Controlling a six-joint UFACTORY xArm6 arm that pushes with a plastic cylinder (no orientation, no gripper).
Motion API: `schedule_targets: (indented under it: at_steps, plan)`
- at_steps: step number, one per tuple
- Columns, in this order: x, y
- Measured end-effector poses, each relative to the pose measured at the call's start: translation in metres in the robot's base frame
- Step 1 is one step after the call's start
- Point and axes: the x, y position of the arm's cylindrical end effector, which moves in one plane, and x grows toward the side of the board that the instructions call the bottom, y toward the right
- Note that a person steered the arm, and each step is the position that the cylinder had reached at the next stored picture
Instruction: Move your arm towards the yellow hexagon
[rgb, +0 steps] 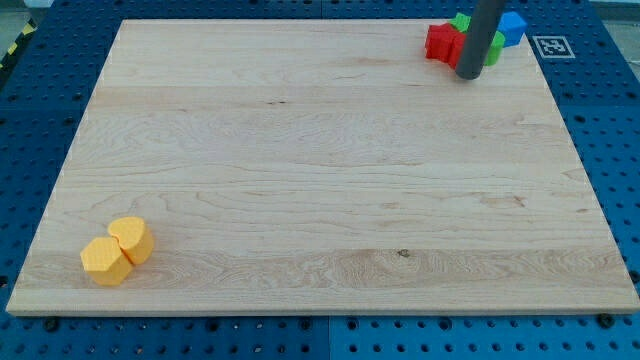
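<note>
A yellow hexagon lies near the board's bottom left corner, touching a second yellow block just above and to its right. My tip is at the view's top right, far from the yellow blocks. It stands right beside a red block, with a green block and a blue block partly hidden behind the rod.
The wooden board lies on a blue pegboard table. A black-and-white marker tag sits off the board at the top right.
</note>
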Motion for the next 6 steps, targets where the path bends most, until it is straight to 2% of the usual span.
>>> schedule_targets:
  at_steps: [1,2,5,6]
  plan:
    - [0.011,-0.003]
    - [0.031,-0.081]
    - [0.111,-0.374]
    - [0.151,-0.498]
